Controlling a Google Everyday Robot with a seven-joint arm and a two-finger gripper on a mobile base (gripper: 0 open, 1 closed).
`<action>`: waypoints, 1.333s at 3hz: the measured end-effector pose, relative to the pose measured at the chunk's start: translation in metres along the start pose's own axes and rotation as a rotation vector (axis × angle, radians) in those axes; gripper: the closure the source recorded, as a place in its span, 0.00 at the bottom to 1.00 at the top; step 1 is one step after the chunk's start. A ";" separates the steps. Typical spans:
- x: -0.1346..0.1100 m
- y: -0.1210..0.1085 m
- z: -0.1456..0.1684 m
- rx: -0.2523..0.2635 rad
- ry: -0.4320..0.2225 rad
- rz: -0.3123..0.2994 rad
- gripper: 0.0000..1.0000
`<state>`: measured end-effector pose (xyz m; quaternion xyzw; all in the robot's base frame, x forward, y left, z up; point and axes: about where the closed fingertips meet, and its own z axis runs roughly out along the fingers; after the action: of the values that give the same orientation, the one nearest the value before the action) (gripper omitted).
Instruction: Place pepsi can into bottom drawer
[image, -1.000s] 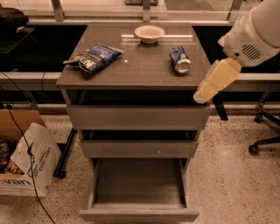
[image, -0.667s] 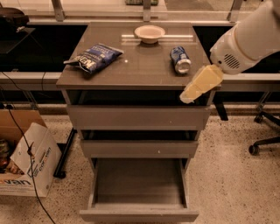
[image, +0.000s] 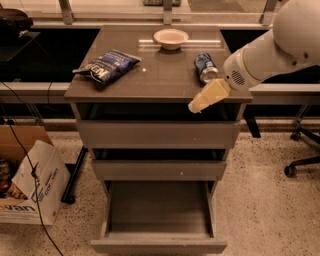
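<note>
Pepsi can: small blue can with white markings and a silver end, lying on its side at 2 o'clock on the cabinet top.
Bottom drawer: pulled open, with a plain grey-brown front and a wide, deep box.
Gripper: cream fingers wide open and holding nothing; it hung at the cabinet's front edge, at 7 o'clock from the can and apart from it.
Chip bag: at 10 o'clock.
Bowl: at 12 o'clock.

Grey-brown counter: white round bowl at 12 o'clock, crinkly blue chip bag at 9, blue metal pepsi can at 2; pincer at 4.
</note>
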<state>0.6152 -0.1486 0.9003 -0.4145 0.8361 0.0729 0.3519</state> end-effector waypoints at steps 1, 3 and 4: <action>0.002 -0.017 0.036 -0.020 -0.028 0.038 0.00; -0.007 -0.023 0.045 0.015 -0.089 0.096 0.00; -0.024 -0.055 0.066 0.104 -0.238 0.218 0.00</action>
<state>0.7012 -0.1414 0.8768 -0.2909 0.8311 0.1158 0.4595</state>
